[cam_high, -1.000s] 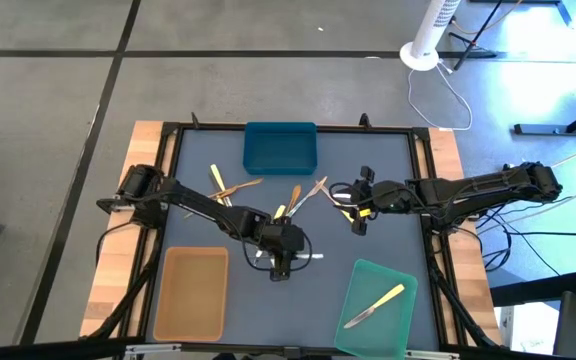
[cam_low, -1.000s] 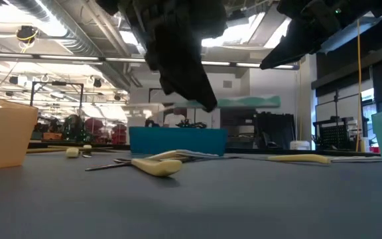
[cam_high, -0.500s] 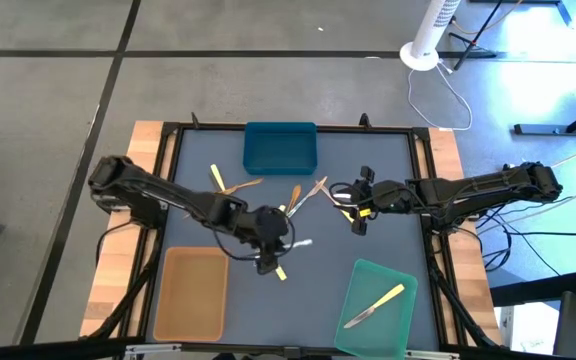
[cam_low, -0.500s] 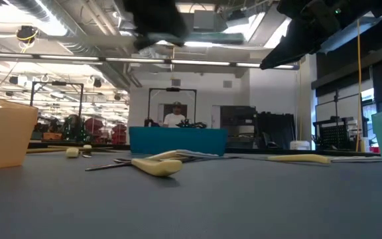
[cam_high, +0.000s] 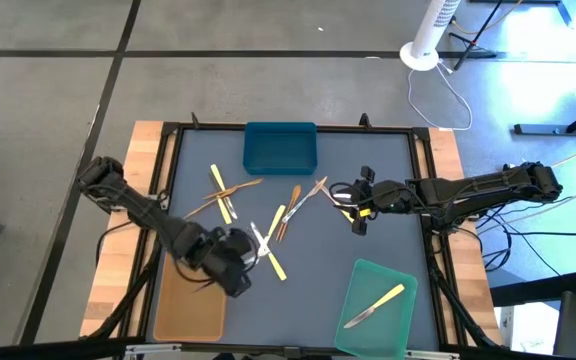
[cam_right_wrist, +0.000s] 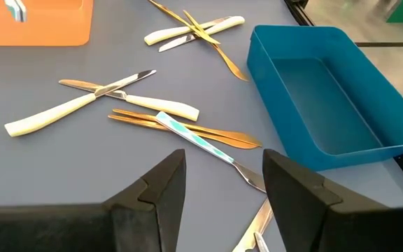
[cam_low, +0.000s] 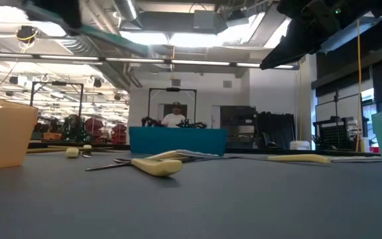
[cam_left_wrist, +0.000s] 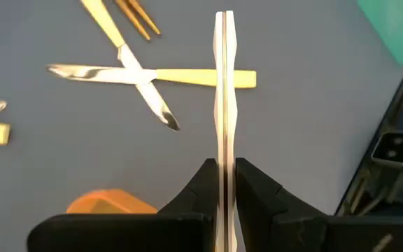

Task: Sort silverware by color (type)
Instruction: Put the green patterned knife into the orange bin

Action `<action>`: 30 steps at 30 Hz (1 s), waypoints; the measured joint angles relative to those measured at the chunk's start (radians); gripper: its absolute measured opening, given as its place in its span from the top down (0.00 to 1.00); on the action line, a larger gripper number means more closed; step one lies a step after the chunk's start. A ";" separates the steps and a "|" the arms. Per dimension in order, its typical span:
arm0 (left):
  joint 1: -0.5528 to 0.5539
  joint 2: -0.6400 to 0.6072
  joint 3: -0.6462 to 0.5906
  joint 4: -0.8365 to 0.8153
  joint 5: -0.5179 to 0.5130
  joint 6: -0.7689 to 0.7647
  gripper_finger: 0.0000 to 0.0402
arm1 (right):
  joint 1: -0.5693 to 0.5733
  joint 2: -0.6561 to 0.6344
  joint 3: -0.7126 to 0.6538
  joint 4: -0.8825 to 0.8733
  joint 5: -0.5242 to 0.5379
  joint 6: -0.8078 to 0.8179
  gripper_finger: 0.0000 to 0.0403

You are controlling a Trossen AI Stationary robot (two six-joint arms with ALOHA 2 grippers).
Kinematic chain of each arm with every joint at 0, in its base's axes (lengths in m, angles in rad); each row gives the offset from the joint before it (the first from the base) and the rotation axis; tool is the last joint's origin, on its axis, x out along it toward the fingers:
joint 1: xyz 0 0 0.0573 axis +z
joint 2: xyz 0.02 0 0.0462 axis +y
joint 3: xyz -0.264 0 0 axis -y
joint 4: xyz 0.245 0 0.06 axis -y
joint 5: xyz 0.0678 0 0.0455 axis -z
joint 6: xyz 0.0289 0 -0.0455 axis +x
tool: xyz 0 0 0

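The left gripper (cam_left_wrist: 224,183) hangs at the tan rectangular tray's (cam_high: 173,305) upper right corner, its jaws clamped on a thin silvery utensil (cam_left_wrist: 224,84) seen edge-on and pointing straight ahead. The right gripper (cam_right_wrist: 222,178) hovers over the dark grey desk (cam_high: 368,200) right of centre, jaws apart and empty. Loose pale yellow, silvery and wood-brown silverware (cam_high: 258,215) lies crossed mid-desk below the blue rectangular tray (cam_high: 280,147); one pale yellow knife (cam_high: 375,304) rests in the green tray (cam_high: 393,275).
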 joint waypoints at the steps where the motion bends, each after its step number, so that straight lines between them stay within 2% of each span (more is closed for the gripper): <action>1: -0.024 0.000 0.000 -0.018 -0.027 -0.040 0.94 | 0.000 0.000 0.000 0.000 0.000 0.000 0.55; 9: -0.189 0.007 0.000 -0.140 -0.168 -0.355 0.94 | 0.000 0.000 0.000 0.000 0.000 0.000 0.55; 15: -0.271 0.008 -0.034 -0.173 -0.174 -0.504 0.94 | 0.000 0.000 0.000 0.000 0.000 0.000 0.55; 22: -0.341 0.008 -0.135 -0.168 -0.136 -0.687 0.94 | 0.000 0.000 0.000 0.000 0.000 0.000 0.55; 30: -0.378 0.008 -0.211 -0.156 -0.109 -0.845 0.93 | 0.000 0.000 0.000 0.000 0.000 0.000 0.55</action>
